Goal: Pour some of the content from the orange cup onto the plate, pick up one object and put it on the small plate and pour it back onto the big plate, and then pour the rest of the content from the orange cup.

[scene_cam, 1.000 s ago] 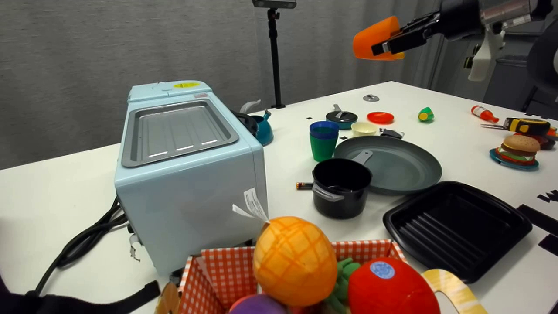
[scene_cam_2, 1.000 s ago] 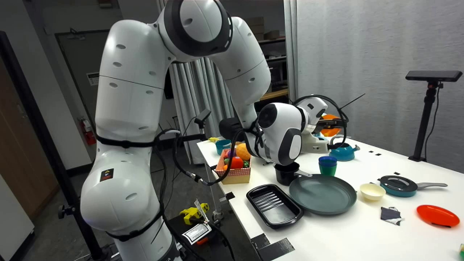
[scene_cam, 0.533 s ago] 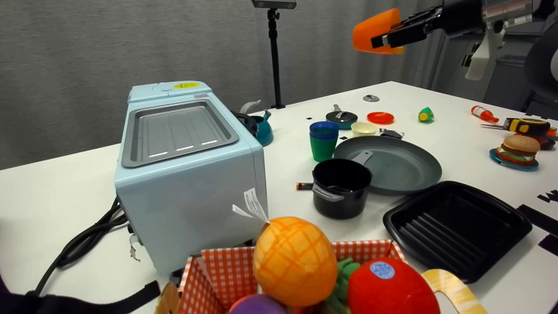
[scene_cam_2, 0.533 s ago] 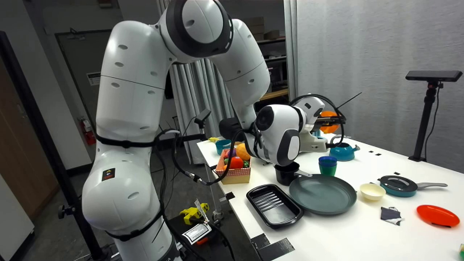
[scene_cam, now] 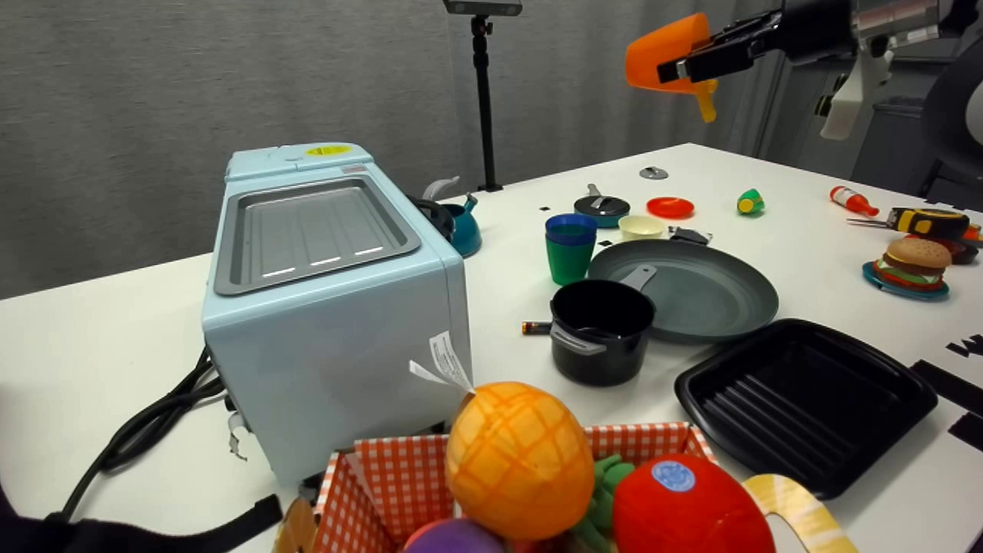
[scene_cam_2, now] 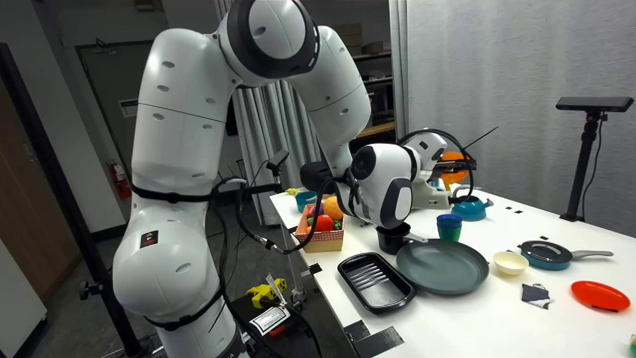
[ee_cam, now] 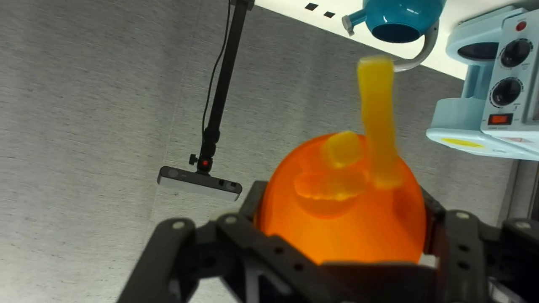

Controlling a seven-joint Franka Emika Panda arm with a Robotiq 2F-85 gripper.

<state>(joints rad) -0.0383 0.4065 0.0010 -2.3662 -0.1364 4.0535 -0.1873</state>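
My gripper (ee_cam: 343, 206) is shut on the orange cup (scene_cam: 651, 57), with a finger on either side, high above the table. The cup also shows in an exterior view (scene_cam_2: 456, 178), partly behind the wrist. It is tilted, its mouth towards the arm and slightly down. One yellow stick (scene_cam: 706, 104) hangs out past the rim; it is blurred in the wrist view (ee_cam: 377, 97). More yellow pieces (ee_cam: 328, 185) lie inside the cup. The big dark grey plate (scene_cam: 706, 299) lies on the table, its surface looking bare. The small pale yellowish dish (scene_cam_2: 511, 262) stands beside it.
A black pot (scene_cam: 603, 361) and a black ridged tray (scene_cam: 806, 407) stand close to the big plate. Stacked blue-green cups (scene_cam: 570, 261) stand behind the pot. A light blue oven (scene_cam: 345, 338), a basket of plush fruit (scene_cam: 403, 468) and a camera stand (scene_cam: 484, 115) are around.
The gripper and cup have risen slightly. A yellow stick that showed only as a small tip at the rim now hangs down out of the cup's mouth.
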